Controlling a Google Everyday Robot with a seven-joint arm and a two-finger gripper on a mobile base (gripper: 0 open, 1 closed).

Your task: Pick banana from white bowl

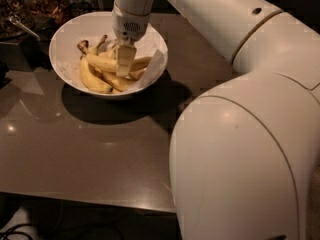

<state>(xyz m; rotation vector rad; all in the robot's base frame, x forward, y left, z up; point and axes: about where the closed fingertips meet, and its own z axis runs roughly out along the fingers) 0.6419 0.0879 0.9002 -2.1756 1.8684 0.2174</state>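
Observation:
The white bowl (62, 34) stands on the dark table at the back left, lined with thin white paper. Several bananas lie in it. The longest, nearly straight pale-yellow banana (102, 62) lies across the middle, its dark brown stub stem pointing up-left. A shorter curved banana (91, 80) lies in front of it. My gripper (124, 64) reaches straight down into the bowl from above and sits over the middle of the long banana, hiding part of it.
The dark glossy table (85, 149) runs toward me, its front edge at the bottom left. My bulky white arm (240, 134) fills the right side. Dark clutter and a spoon-like handle (22, 28) lie behind the bowl at the left.

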